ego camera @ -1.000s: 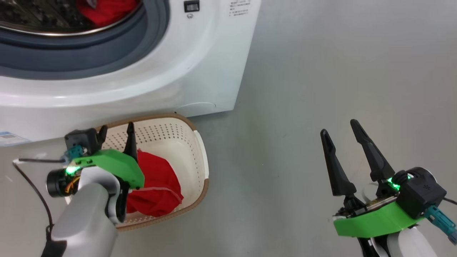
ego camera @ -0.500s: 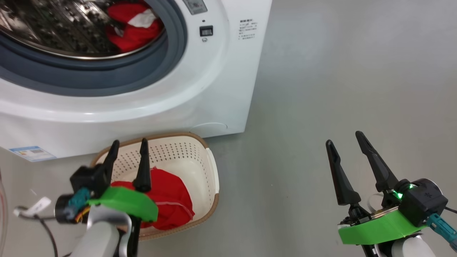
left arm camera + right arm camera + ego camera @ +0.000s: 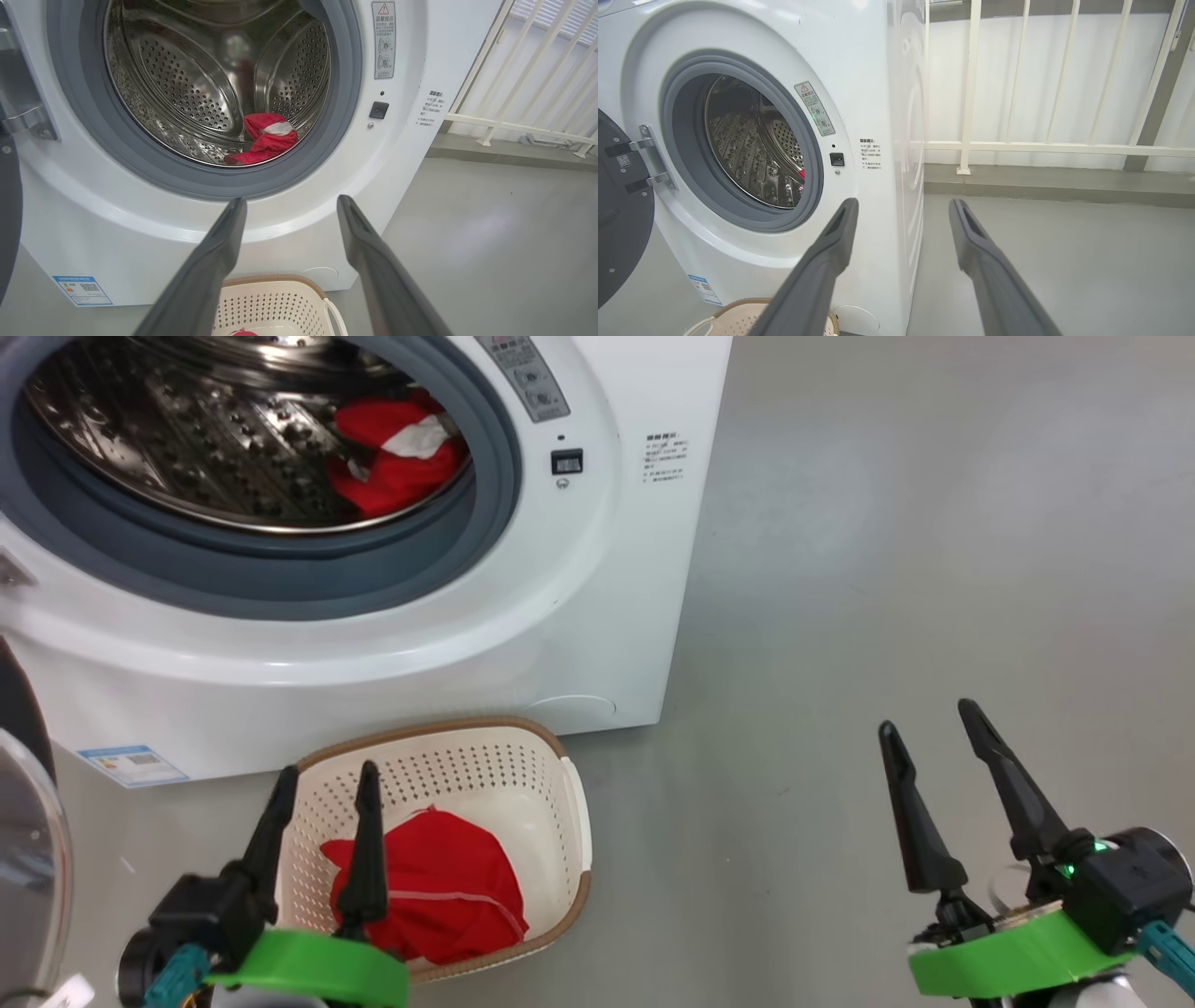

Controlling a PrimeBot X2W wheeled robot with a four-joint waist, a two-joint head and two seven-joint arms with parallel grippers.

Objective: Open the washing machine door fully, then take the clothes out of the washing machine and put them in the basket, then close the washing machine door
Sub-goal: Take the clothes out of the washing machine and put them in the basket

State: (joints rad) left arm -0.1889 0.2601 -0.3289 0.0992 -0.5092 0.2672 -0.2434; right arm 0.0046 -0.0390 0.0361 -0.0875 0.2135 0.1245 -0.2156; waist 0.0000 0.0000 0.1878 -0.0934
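- Left gripper (image 3: 330,770) is open and empty by the basket (image 3: 439,728); right gripper (image 3: 926,717) is open too, over the floor (image 3: 840,569).
- One red garment (image 3: 448,887) lies in the basket, the other garment (image 3: 397,457) low in the drum (image 3: 187,439).
- Reaching in, the fingers (image 3: 366,859) may catch the gasket (image 3: 280,588), or pinch only a fold, so the garment drops beside the basket.
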